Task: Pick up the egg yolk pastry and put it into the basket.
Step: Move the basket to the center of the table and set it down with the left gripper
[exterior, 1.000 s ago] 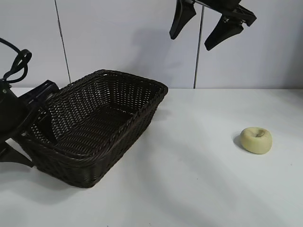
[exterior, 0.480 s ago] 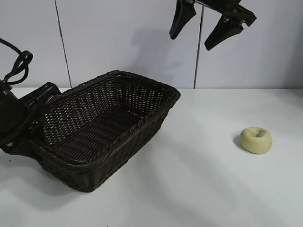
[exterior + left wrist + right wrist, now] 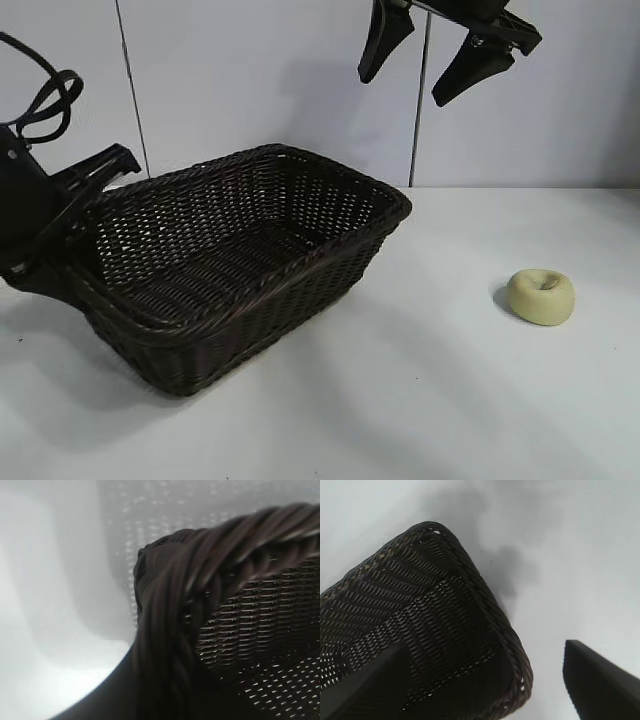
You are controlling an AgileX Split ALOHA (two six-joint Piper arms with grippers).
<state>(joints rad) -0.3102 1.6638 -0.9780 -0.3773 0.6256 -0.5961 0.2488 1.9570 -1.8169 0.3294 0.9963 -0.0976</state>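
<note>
Exterior view: left gripper (image 3: 85,215) has its jaws clamped on the basket (image 3: 250,270) rim, probably dragging it toward the egg yolk pastry (image 3: 541,296) sitting on the counter (image 3: 450,400); right gripper (image 3: 440,50) hangs overhead, jaws open.

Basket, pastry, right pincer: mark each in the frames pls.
basket (image 3: 330,165), exterior view, on the braided far rim.
egg yolk pastry (image 3: 540,297), exterior view, on its pale rounded top.
right pincer (image 3: 415,70), exterior view, on the gap midway between its two open fingertips.
</note>
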